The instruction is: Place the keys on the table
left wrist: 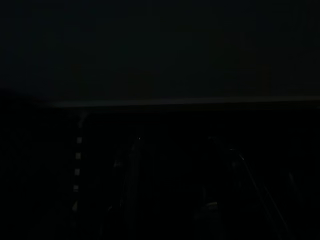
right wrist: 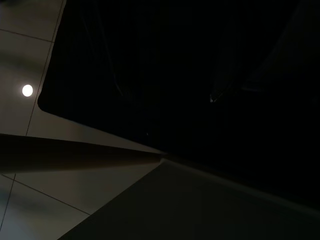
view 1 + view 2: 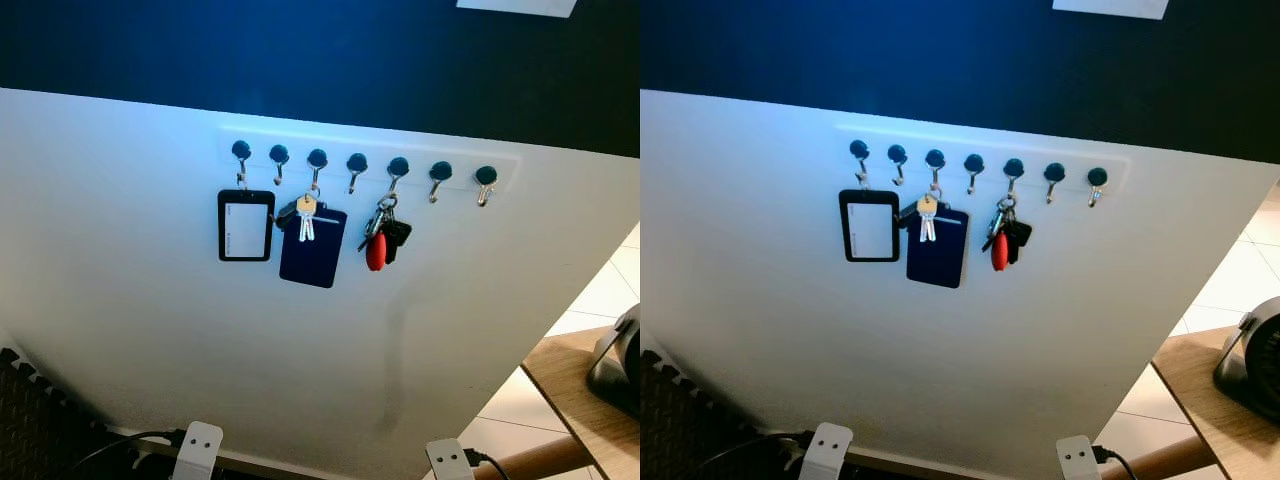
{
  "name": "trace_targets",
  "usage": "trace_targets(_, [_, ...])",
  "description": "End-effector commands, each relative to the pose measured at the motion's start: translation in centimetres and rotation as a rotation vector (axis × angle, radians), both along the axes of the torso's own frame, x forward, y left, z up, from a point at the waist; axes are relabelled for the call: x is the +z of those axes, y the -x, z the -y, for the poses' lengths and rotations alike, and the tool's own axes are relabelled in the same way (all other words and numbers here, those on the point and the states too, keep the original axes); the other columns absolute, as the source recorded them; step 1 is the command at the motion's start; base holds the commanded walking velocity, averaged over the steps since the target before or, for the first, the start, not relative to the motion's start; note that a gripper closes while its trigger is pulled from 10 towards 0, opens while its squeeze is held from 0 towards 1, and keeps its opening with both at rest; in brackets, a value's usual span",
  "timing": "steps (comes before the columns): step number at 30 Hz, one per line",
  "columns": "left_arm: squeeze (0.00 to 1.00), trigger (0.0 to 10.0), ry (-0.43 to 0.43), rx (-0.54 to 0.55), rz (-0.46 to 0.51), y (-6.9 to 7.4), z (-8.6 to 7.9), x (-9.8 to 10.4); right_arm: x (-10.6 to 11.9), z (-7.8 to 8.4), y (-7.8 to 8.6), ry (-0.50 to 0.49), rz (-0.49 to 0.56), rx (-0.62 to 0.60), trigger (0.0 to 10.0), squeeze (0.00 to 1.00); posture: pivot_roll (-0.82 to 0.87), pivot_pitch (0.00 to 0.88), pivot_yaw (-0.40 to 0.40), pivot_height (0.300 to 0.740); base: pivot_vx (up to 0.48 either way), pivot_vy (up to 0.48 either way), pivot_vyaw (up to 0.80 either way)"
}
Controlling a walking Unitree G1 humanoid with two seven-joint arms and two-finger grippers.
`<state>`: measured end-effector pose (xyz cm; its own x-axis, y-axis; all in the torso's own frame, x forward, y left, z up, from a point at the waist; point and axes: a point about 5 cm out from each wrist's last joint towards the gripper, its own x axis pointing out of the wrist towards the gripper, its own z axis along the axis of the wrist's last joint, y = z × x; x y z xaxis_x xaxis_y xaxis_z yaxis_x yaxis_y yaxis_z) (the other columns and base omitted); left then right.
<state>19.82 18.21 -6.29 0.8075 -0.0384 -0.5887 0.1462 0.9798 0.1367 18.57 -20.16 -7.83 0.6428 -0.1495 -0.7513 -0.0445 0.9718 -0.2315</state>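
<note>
Black badge holder [image 3: 245, 225] and navy card [image 3: 313, 247] on wall hooks [image 3: 357, 164] — fan [image 3: 618, 366] far right

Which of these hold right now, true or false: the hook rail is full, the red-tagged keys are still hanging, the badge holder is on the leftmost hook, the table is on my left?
1. Every hook on the rail carries something. False: the two rightmost and the fourth are bare.
2. The red-tagged keys hang on a hook. True.
3. The black badge holder hangs from the leftmost hook. True.
4. The wooden table is on the left. False: it is at the right.
</note>
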Motion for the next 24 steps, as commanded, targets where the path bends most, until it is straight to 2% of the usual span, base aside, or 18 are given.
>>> trace_targets(1, [0.0,10.0,0.005,-0.004,-0.007,0.2,0.2,-0.1,-0.3,0.0,0.4,-0.003,-0.024,-0.007,10.0,0.0,0.04,0.05,-0.042,0.74,0.0,0.0,0.0])
trace_targets(12, [0.0,10.0,-0.029,0.034,-0.011,0.6,-1.0,-0.2,-0.5,0.1,0.9,0.018,-0.052,0.027,10.0,0.0,0.05,0.044,-0.056,0.74,0.0,0.0,0.0])
trace_targets(24, [0.0,10.0,-0.016,0.039,-0.007,0.6,-0.7,-0.3,-0.3,0.4,0.5,0.044,-0.053,0.036,10.0,0.0,0.06,0.03,-0.066,0.74,0.0,0.0,0.0])
